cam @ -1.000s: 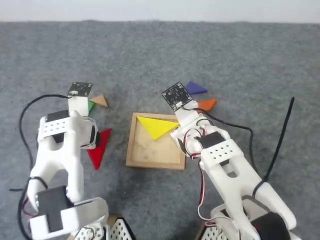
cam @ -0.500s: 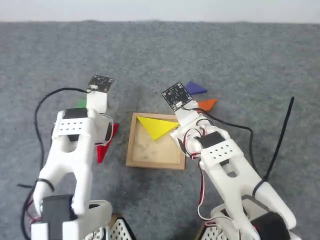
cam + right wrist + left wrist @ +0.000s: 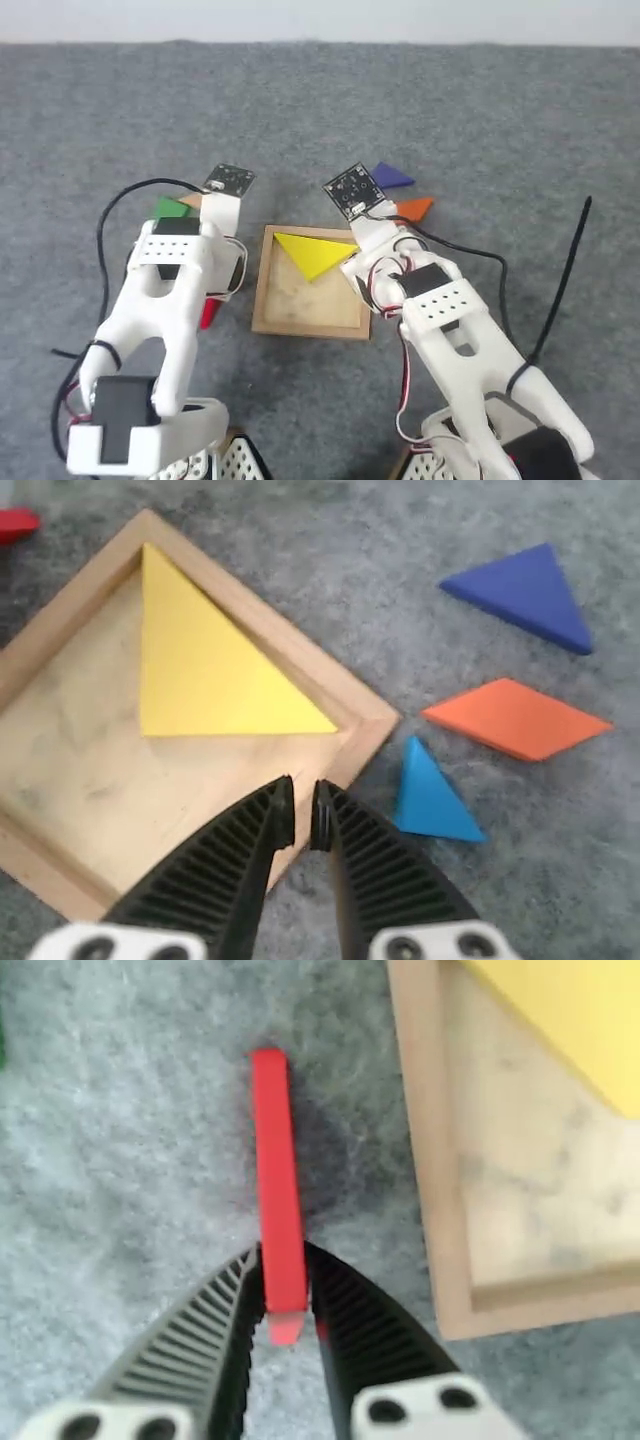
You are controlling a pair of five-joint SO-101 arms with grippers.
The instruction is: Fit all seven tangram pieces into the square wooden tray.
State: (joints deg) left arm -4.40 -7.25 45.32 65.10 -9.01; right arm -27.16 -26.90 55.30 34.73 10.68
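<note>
Tray (image 3: 262,300) of pale wood lies at the middle of the high view on the grey tabletop (image 3: 470,100), between the 2 arms. Inside it is 1 piece, a yellow triangle (image 3: 315,253), lying flat in the tray's upper part with its long edge along the upper rim and 1 point toward the tray's middle. The rest of the tray floor is bare wood.

The left hand (image 3: 283,1265) is closed on a red piece (image 3: 277,1180), its 2 fingers pressed against the piece's flat faces so that the piece stands on its thin edge. In the high view this piece shows just left of the tray's left rim, mostly hidden under the left arm (image 3: 165,290). It is near the rim but not touching it. Whether it rests on the tabletop cannot be told.

The right hand (image 3: 302,802) has its fingers drawn almost together with only a slit between them, and holds nothing. It hangs over the tray's right edge.

Upper left of the tray, a green piece (image 3: 168,208) and a tan piece (image 3: 190,201) lie side by side. Upper right of the tray lie 3 more: a dark blue triangle (image 3: 390,176), an orange slanted 4-sided piece (image 3: 412,208) below it, and a light blue triangle (image 3: 430,798) just beside the tray's corner.
</note>
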